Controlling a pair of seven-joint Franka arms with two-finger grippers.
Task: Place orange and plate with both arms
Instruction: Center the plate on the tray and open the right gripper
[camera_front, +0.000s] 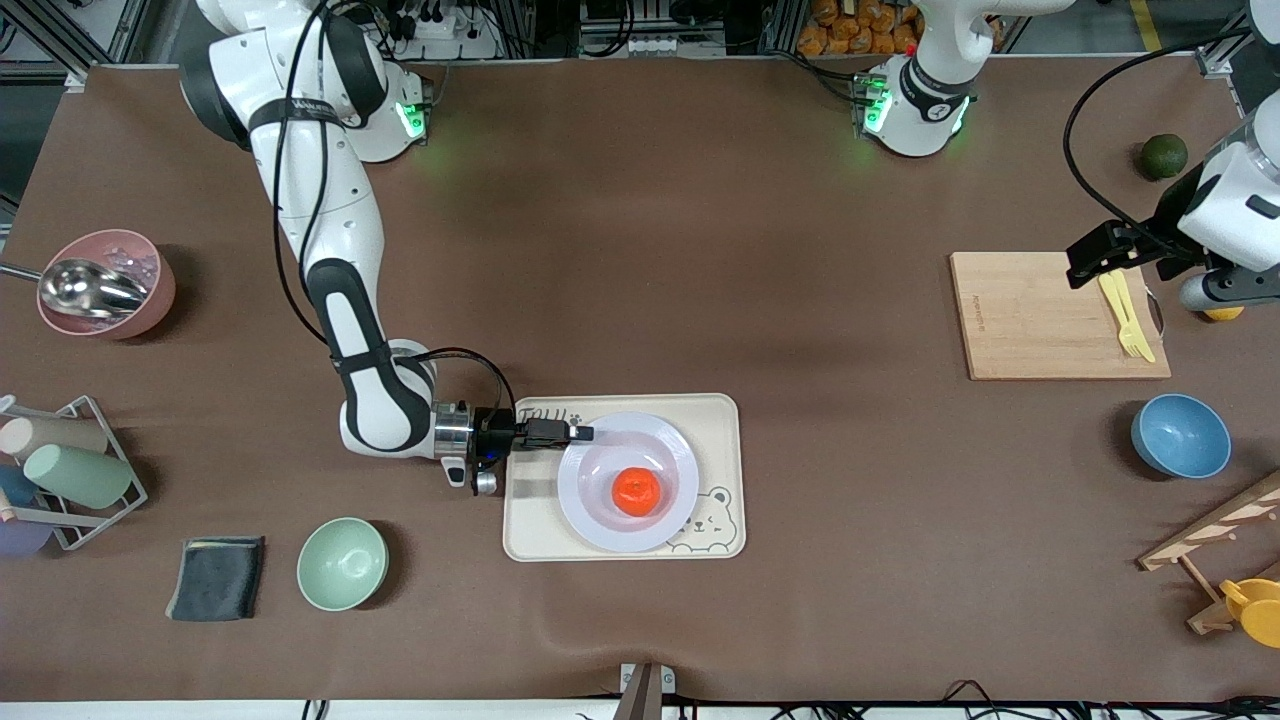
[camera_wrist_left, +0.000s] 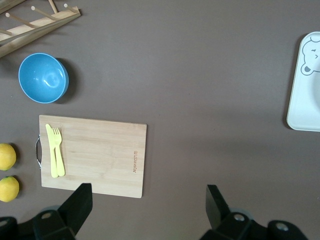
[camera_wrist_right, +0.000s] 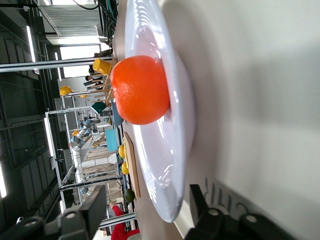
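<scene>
The orange (camera_front: 636, 491) lies in the middle of the lavender-white plate (camera_front: 640, 437), which rests on a cream bear-printed tray (camera_front: 720, 420). My right gripper (camera_front: 576, 433) is low at the plate's rim on the side toward the right arm's end of the table. In the right wrist view the right gripper (camera_wrist_right: 147, 205) is open with a finger on each side of the plate's rim (camera_wrist_right: 170, 210), and the orange (camera_wrist_right: 140, 90) sits on the plate. My left gripper (camera_front: 1095, 255) hangs open and empty over the edge of the cutting board; the left wrist view (camera_wrist_left: 147, 197) shows nothing between its fingers.
A wooden cutting board (camera_front: 1040, 315) carries a yellow fork (camera_front: 1127, 315). A blue bowl (camera_front: 1180, 435), a wooden rack (camera_front: 1215, 540) and a dark green fruit (camera_front: 1163, 156) are nearby. Toward the right arm's end are a green bowl (camera_front: 342, 563), a dark cloth (camera_front: 215, 578), a cup rack (camera_front: 60, 470) and a pink bowl (camera_front: 105, 283).
</scene>
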